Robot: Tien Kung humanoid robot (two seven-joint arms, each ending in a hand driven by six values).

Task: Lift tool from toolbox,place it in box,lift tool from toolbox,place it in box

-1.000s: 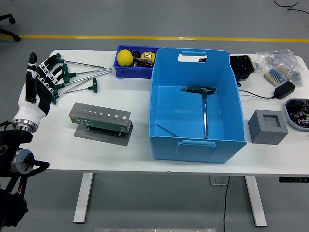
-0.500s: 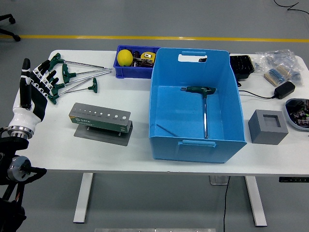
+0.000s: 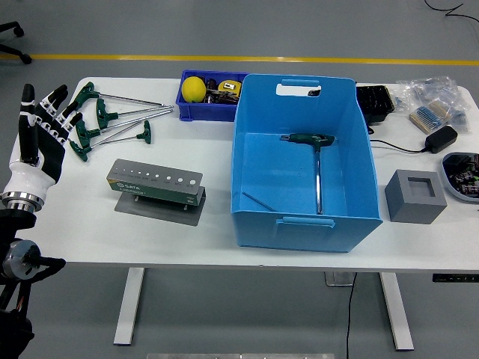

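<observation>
A large blue box (image 3: 299, 224) stands mid-table with one green-handled T-wrench (image 3: 316, 161) lying inside it, plus a thin hex key (image 3: 258, 202) near its left wall. Several green-handled T-wrenches (image 3: 112, 116) lie on the table at the far left. The grey tool stand (image 3: 155, 184) sits in front of them with its holes bare. My left hand (image 3: 41, 127) is at the table's left edge, fingers spread, holding nothing, just left of the wrench handles. The right arm is not in view.
A small blue bin (image 3: 209, 96) with a yellow ball (image 3: 194, 89) sits behind the box's left corner. A grey foam block (image 3: 415, 196), a black tray (image 3: 374, 102), a charger (image 3: 440, 139), plastic bags (image 3: 434, 101) and a parts tray (image 3: 464, 173) lie at the right.
My left hand has drawn back to the left and slightly down, away from the wrench handles, still holding nothing. Everything else is unmoved.
</observation>
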